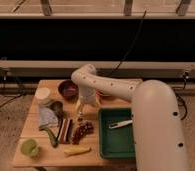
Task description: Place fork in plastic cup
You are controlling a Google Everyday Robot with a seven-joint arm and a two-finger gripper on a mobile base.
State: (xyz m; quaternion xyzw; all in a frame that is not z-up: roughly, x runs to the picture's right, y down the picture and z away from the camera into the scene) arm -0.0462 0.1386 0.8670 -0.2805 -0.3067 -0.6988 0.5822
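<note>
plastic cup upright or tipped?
Upright: plastic cup sits rim-up on the table's near corner. Claw hangs above the grapes, away from it.
</note>
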